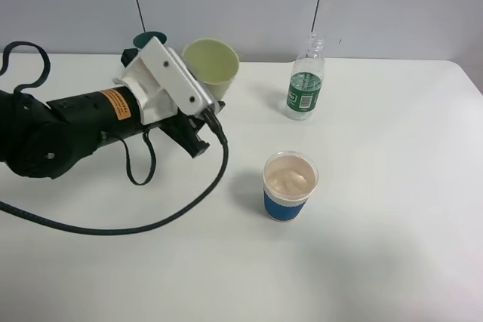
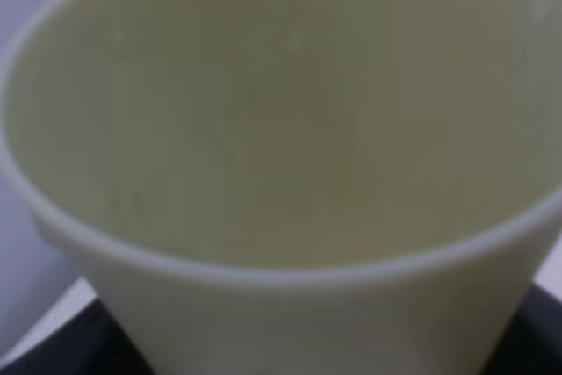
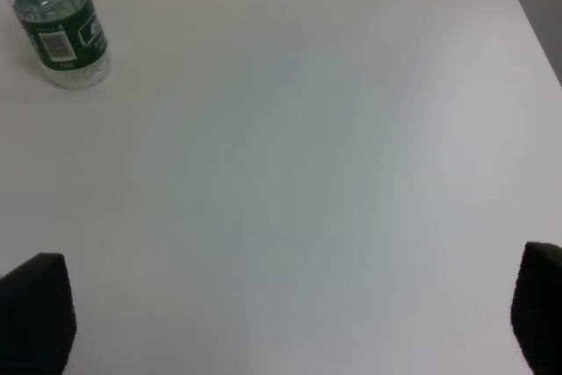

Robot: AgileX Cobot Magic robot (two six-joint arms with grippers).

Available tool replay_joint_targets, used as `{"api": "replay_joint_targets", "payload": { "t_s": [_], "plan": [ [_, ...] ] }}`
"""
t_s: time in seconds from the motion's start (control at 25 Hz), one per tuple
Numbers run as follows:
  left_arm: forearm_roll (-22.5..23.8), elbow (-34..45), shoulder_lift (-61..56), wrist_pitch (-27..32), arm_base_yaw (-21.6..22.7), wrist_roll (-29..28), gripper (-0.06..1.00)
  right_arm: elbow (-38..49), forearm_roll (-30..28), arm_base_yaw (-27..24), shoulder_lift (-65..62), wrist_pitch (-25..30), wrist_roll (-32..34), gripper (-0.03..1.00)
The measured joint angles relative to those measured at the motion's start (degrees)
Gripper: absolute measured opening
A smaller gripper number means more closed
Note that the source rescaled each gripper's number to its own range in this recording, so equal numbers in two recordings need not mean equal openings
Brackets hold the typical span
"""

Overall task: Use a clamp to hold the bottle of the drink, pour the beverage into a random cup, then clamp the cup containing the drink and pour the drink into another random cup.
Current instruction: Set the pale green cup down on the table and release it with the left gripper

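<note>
Pale yellow-green tapered cup [image 1: 212, 62], unmarked, held near the far edge of the worktop [image 1: 377, 262], left of centre, tilted with its mouth towards the camera; the left wrist view fills with its interior [image 2: 281, 129], where no liquid can be made out. The left jaws [image 1: 205, 96] are closed on this cup, their tips hidden behind the white wrist housing [image 1: 162, 84]; the left arm [image 1: 68, 130] is raised over the left part of the worktop and carries an orange label [image 1: 115, 103] whose print is too small to read. A teal cup [image 1: 149, 38] is partly hidden behind the housing, at the far edge. The bottle [image 1: 306, 81] stands upright near the far edge, right of centre, uncapped, well apart from the held cup; its green wraparound label [image 3: 63, 28] shows a barcode and white printing that cannot be read. The blue-banded cup [image 1: 290, 186] stands upright near the middle of the worktop, nearer the front than the bottle, with a pinkish-beige interior and no legible marking. The right jaws, seen only in the right wrist view as two dark tips [image 3: 35, 305] at the frame's lower corners, stand wide open and hold nothing, over bare worktop.
</note>
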Motion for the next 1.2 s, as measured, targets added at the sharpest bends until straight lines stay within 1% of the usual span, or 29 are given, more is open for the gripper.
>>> {"api": "replay_joint_targets", "payload": {
  "t_s": [0.08,0.2,0.28,0.36,0.52,0.6,0.68,1.04,1.2],
  "plan": [
    [6.5,0.0,0.0,-0.6,3.8,-8.4,0.05,0.0,0.0,0.0,0.0,0.0,0.0,1.00],
    [14.2,0.0,0.2,-2.9,8.4,-15.9,0.05,0.0,0.0,0.0,0.0,0.0,0.0,1.00],
    [18.3,0.0,0.9,-6.7,11.1,-18.4,0.05,0.0,0.0,0.0,0.0,0.0,0.0,1.00],
    [21.4,0.0,2.3,-10.9,13.9,-20.2,0.05,0.0,0.0,0.0,0.0,0.0,0.0,1.00],
    [26.4,0.0,7.1,-18.8,18.3,-23.8,0.05,0.0,0.0,0.0,0.0,0.0,0.0,1.00],
    [27.9,0.0,9.8,-22.0,19.6,-25.3,0.05,0.0,0.0,0.0,0.0,0.0,0.0,1.00],
    [28.6,0.0,12.2,-23.7,20.1,-25.9,0.05,0.0,0.0,0.0,0.0,0.0,0.0,1.00],
    [29.2,-0.9,21.1,-23.9,20.3,-26.0,0.05,0.0,0.0,0.0,0.0,0.0,0.0,1.00],
    [29.2,-1.9,23.6,-24.2,20.3,-25.1,0.05,0.0,0.0,0.0,0.0,0.0,0.0,1.00]
  ]
}}
